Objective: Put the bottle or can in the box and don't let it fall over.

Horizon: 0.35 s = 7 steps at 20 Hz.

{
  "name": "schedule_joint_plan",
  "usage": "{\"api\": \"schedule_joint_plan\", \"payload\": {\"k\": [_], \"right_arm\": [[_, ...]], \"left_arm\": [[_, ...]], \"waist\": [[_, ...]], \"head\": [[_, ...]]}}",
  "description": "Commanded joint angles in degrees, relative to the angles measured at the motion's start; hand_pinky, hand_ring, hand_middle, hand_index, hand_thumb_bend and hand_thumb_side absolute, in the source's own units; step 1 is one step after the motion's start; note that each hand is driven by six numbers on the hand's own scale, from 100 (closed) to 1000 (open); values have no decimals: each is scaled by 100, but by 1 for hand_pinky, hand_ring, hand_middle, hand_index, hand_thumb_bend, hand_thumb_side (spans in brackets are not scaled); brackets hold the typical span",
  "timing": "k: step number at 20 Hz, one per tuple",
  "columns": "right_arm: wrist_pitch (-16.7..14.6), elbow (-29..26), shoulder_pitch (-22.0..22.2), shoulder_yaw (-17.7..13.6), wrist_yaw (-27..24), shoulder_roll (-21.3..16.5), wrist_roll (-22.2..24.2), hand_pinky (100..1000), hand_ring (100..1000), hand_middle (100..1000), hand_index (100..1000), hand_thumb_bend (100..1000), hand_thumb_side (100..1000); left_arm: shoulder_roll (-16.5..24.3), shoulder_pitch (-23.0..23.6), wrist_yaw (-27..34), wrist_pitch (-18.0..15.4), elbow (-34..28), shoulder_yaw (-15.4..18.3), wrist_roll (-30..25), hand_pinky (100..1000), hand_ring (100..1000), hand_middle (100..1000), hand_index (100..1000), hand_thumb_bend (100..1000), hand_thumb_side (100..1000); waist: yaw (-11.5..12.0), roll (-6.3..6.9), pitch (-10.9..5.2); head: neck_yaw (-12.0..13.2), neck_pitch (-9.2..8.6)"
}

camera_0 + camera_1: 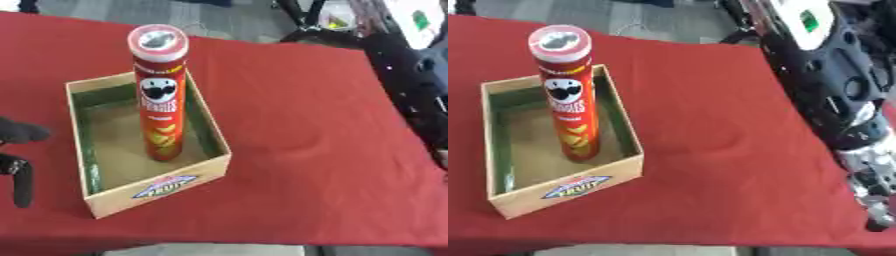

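Inside box [156, 194], can [161, 105] upright, right hand [874, 170] right-eye only

Left robot hand [17, 160] cut by the left edge of the left eye view: only dark finger parts show, palm out of frame, and it shows nowhere in the right eye view. Right robot hand [874, 195] blurred at the right edge, finger pose unreadable. Box [570, 192] label, well left of that hand, too blurred to read; can [570, 107] base visible above the near wall.

Red can [566, 95] upright inside wooden box [570, 188], right hand [874, 172] well apart, fingers relaxed
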Motion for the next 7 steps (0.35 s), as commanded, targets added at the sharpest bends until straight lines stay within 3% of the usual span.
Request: {"api": "schedule_joint_plan", "payload": {"k": [1, 3, 7], "right_arm": [[122, -231, 361, -478, -152, -362, -177, 821, 871, 808, 851, 100, 363], [87, -357, 803, -684, -103, -393, -304, 810, 864, 805, 853, 100, 522], [40, -681, 1596, -959, -36, -286, -503, 792, 849, 795, 857, 100, 511]], "left_arm": [[147, 13, -42, -114, -111, 141, -3, 426, 862, 738, 851, 100, 573], [187, 54, -54, -169, -111, 195, -3, 426, 862, 738, 851, 100, 579], [252, 108, -63, -281, -111, 271, -3, 427, 862, 739, 851, 100, 572]], "waist": [[-68, 58, -114], [-134, 70, -113], [-224, 101, -98]], "head": [[188, -98], [307, -134], [517, -178]]}}
